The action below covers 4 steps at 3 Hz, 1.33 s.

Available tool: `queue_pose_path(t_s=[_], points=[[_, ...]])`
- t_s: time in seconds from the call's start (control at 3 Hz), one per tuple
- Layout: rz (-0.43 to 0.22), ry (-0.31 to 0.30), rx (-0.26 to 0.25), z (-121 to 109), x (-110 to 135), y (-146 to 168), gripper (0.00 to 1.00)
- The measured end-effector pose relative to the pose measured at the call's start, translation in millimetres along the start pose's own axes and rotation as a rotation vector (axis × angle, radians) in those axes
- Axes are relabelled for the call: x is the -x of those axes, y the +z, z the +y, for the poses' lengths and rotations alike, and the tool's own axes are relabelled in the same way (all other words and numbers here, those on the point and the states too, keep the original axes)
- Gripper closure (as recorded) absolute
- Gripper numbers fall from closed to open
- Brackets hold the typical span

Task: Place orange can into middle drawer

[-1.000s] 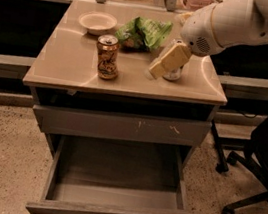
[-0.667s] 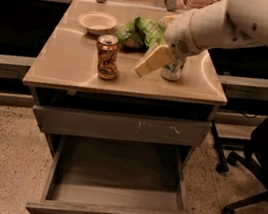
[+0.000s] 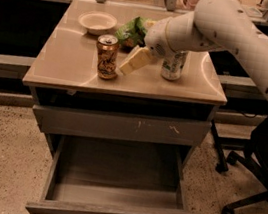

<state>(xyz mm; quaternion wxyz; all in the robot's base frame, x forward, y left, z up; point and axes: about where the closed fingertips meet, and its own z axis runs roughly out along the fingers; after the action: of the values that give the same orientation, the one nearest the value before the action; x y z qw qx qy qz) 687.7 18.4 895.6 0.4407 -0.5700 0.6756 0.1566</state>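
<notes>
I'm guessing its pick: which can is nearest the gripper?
The orange can; the gripper hovers right beside it, farther from the silver-and-green can.

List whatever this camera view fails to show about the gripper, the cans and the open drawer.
- Contact: the gripper sits right beside the orange can; touching or apart cannot be told.
- The silver-and-green can: its top is hidden by the arm.
- The green bag: partly hidden behind the orange can and arm.
</notes>
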Motion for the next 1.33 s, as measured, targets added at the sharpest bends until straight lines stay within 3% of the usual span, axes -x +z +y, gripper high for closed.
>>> queue_pose_path(t_s=[0.67,1.33], points=[[-0.032,-0.011,0.05,-7.6,4.1,49.6,0.0],[-0.069,-0.026,0.11,0.9,32.6,61.6,0.0]])
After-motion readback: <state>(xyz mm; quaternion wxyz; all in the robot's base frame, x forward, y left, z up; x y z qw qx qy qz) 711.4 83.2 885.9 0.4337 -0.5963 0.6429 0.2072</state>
